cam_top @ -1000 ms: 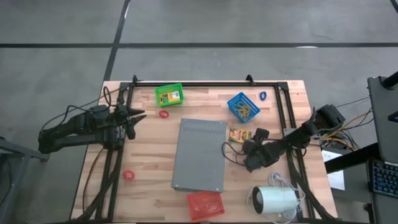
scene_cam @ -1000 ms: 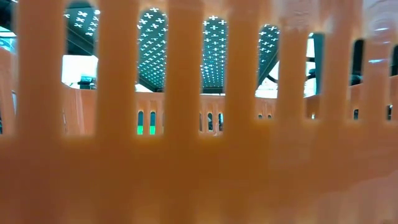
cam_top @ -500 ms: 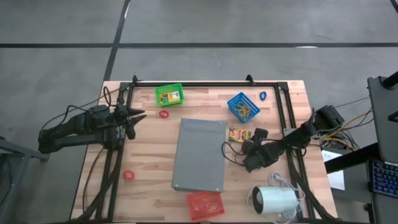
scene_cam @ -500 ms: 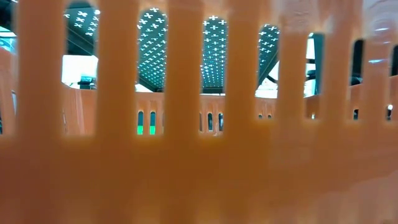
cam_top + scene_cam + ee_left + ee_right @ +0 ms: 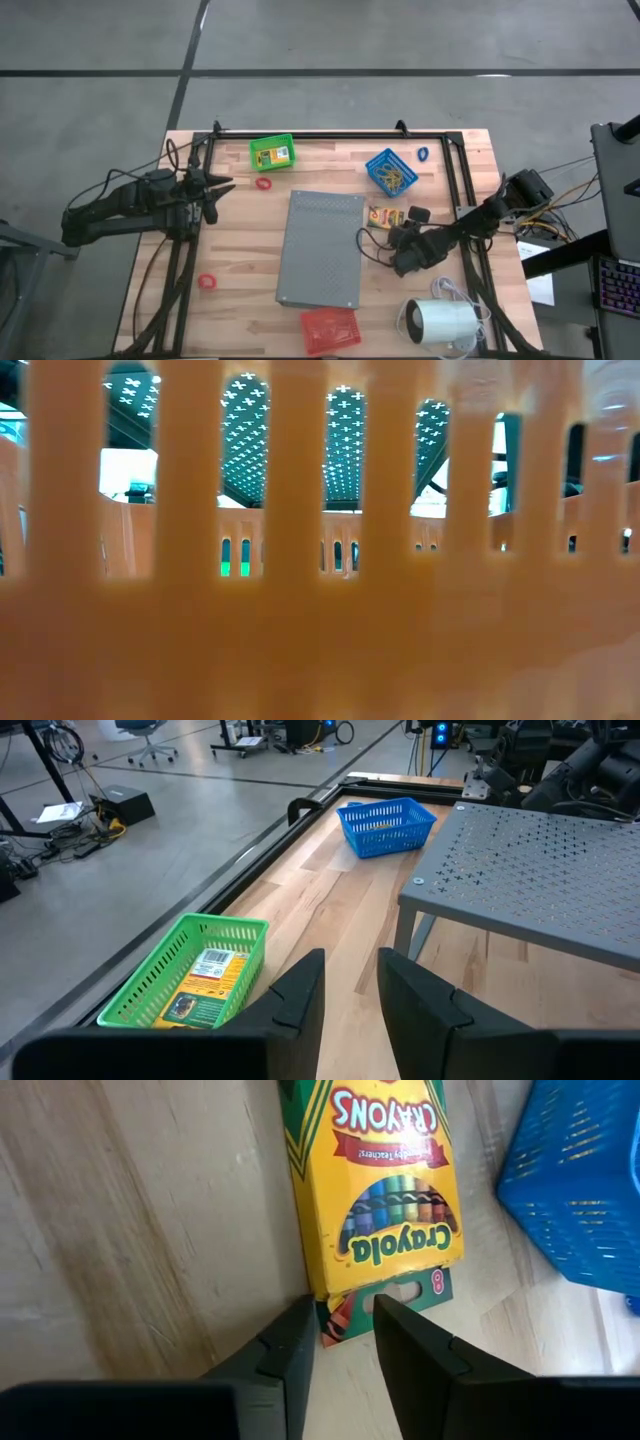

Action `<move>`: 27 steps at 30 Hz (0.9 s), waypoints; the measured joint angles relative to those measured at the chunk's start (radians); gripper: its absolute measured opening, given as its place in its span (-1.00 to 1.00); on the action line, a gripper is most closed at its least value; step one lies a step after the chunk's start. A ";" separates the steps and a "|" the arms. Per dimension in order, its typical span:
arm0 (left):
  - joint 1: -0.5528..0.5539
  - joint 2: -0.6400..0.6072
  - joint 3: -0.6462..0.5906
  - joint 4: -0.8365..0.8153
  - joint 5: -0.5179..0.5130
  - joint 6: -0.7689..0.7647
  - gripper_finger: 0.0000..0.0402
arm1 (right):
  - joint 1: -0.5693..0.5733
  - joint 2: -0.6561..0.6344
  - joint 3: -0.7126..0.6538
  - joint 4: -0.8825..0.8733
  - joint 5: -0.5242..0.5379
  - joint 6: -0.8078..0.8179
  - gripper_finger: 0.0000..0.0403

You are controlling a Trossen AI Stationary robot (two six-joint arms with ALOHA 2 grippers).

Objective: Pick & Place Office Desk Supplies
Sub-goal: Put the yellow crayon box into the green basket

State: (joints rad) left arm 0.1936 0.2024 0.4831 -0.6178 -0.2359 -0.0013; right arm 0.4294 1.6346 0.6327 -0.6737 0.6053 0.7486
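The right gripper (image 5: pixel 340 1325) pinches the end of the Crayola crayon box (image 5: pixel 385 1190), lying flat on the table (image 5: pixel 240 290) between grey slab (image 5: pixel 322 248) and blue basket (image 5: pixel 391 171), toward the right edge. The left gripper (image 5: pixel 350 985), slightly parted and empty, hovers near the green basket (image 5: pixel 190 975).

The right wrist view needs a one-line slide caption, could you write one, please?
Right gripper closing its fingers on the end of a yellow crayon box lying on the wooden table beside a blue basket.
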 joint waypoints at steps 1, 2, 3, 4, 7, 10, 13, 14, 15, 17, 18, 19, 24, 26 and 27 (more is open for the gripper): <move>0.000 0.000 0.000 0.000 0.000 0.000 -0.51 | 0.000 0.000 0.000 0.001 0.000 0.000 -0.51; 0.000 0.000 0.000 0.000 0.000 0.000 -0.51 | 0.000 0.000 0.000 0.001 -0.001 0.000 -0.53; 0.000 0.000 0.000 0.000 0.000 0.000 -0.51 | 0.000 0.001 0.000 0.002 -0.003 0.000 -0.55; 0.000 0.000 0.000 0.000 0.000 0.000 -0.51 | 0.000 0.001 0.000 0.003 -0.004 0.000 -0.57; 0.000 0.000 0.000 0.000 0.000 0.000 -0.51 | 0.000 0.001 0.000 0.005 -0.007 0.000 -0.63; 0.000 0.000 0.000 0.000 0.000 0.000 -0.51 | 0.000 0.001 0.000 0.007 -0.007 0.001 -0.68; 0.000 0.000 0.000 0.000 0.000 -0.001 -0.51 | 0.000 0.001 -0.001 0.007 -0.008 0.002 -0.70; 0.000 0.000 0.000 0.000 0.000 -0.001 -0.51 | 0.000 0.001 -0.001 0.007 -0.007 0.002 -0.71; 0.000 0.000 0.000 0.000 0.000 -0.001 -0.51 | 0.000 0.001 -0.001 0.007 -0.007 0.002 -0.71; 0.000 0.000 0.000 0.000 0.000 -0.003 -0.51 | 0.000 0.002 -0.002 0.007 -0.007 0.002 -0.71; 0.000 0.000 0.000 0.000 0.000 -0.003 -0.51 | 0.000 0.002 -0.002 0.007 -0.007 0.001 -0.71; 0.000 0.000 0.000 0.000 0.000 -0.003 -0.51 | 0.000 0.002 -0.002 0.007 -0.007 0.000 -0.71; 0.000 0.000 0.000 0.000 0.000 -0.003 -0.51 | 0.000 0.002 -0.002 0.007 -0.007 -0.002 -0.71; 0.000 0.000 0.000 0.000 0.000 -0.003 -0.51 | 0.000 0.002 -0.002 0.008 -0.007 -0.013 -0.72; 0.000 0.000 0.000 0.000 0.000 -0.003 -0.51 | 0.000 0.002 0.000 0.008 -0.007 -0.023 -0.74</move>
State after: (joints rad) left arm 0.1935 0.2024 0.4831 -0.6178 -0.2356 -0.0043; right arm 0.4290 1.6363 0.6325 -0.6660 0.5978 0.7252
